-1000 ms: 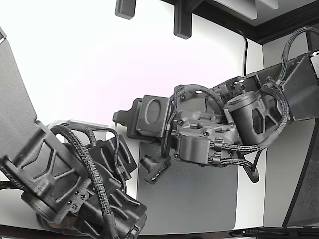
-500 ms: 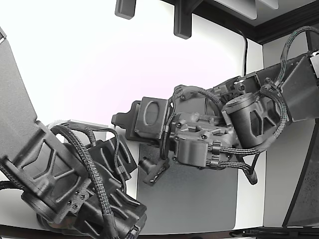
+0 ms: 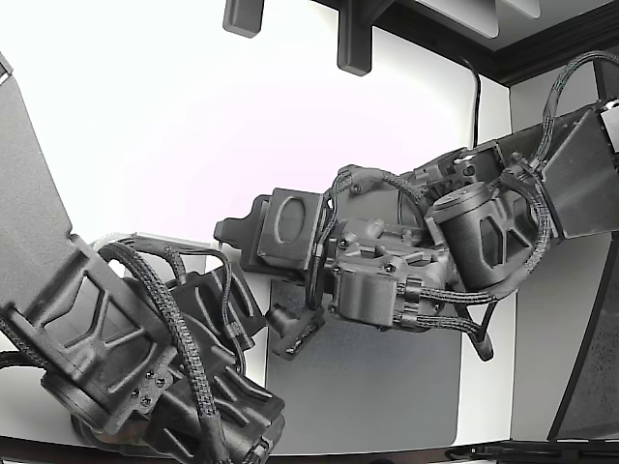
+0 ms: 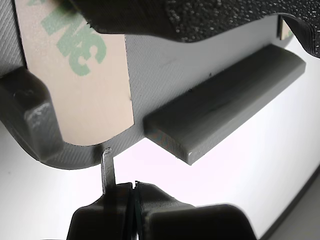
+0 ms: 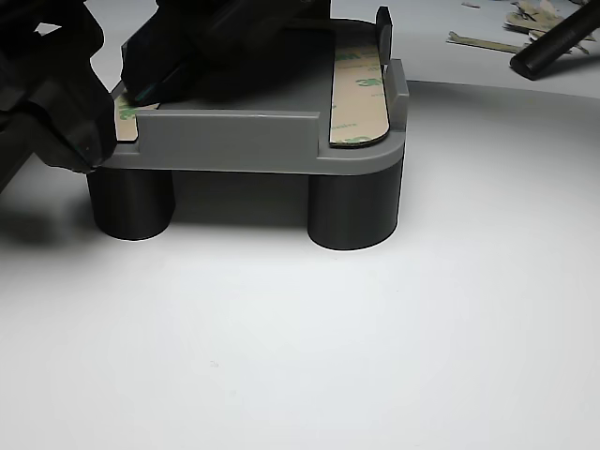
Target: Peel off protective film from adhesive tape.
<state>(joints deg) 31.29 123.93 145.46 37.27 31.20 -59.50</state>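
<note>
In the wrist view a tan tape strip [image 4: 75, 75] with green print lies on a grey part [image 4: 165, 75], ending at the part's rounded corner. My gripper [image 4: 134, 186] is just off that corner, its jaws pressed together. A thin grey sliver [image 4: 108, 170] rises from one fingertip to the part's edge below the tape end; I cannot tell whether it is film or part of the finger. In the other view the part [image 5: 262, 141] stands on dark round legs, with one tape strip [image 5: 361, 94] uncovered and another [image 5: 127, 112] partly under black hardware.
A raised grey bar [image 4: 225, 110] runs along the part beside the tape. A second arm [image 3: 126, 358] fills the exterior view's left foreground, and a grey mat [image 3: 377, 396] lies below. Film scraps [image 5: 483, 42] and a black rod [image 5: 558, 42] lie behind the part.
In the exterior view the arm on the right has shifted slightly to the left and down. The foreground arm has not moved.
</note>
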